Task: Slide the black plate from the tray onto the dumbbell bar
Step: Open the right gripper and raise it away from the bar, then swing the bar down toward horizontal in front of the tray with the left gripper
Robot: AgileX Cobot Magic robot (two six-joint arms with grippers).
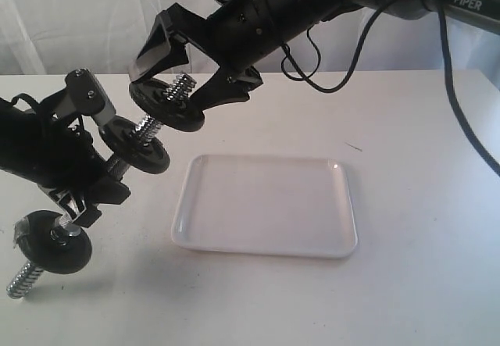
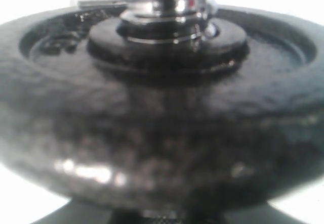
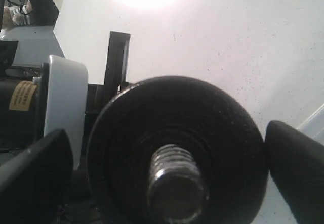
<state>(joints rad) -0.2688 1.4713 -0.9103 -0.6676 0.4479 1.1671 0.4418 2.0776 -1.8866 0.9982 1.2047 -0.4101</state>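
Black plate (image 3: 177,113) fills the right wrist view, with the threaded tip of the bar (image 3: 174,186) poking through its centre hole. So the plate is off the tray and sits on the upper end of the bar, near the tip.

Right gripper (image 1: 168,88) straddles the plate, fingers (image 3: 298,168) at opposite rim edges. One side shows a thin gap, so it is not clamping, just bracketing.

Left gripper (image 1: 100,176) is closed on the bar's middle and holds it tilted, upper end toward the right arm, lower threaded end down near the table (image 1: 406,127). Two more discs are on the bar: one (image 1: 141,152) just below the plate with bare thread between them, the other (image 1: 56,246) at the low end. The left wrist view shows only a blurred disc close up.

The tray (image 1: 266,248) lies apart to the right with nothing on it.

Step, as I judge it: threading is started and the slide-down is not finished. The next move needs the plate pushed along the thread toward the neighbouring disc, kept square to the bar so it doesn't snag. The left arm must keep the bar steady.
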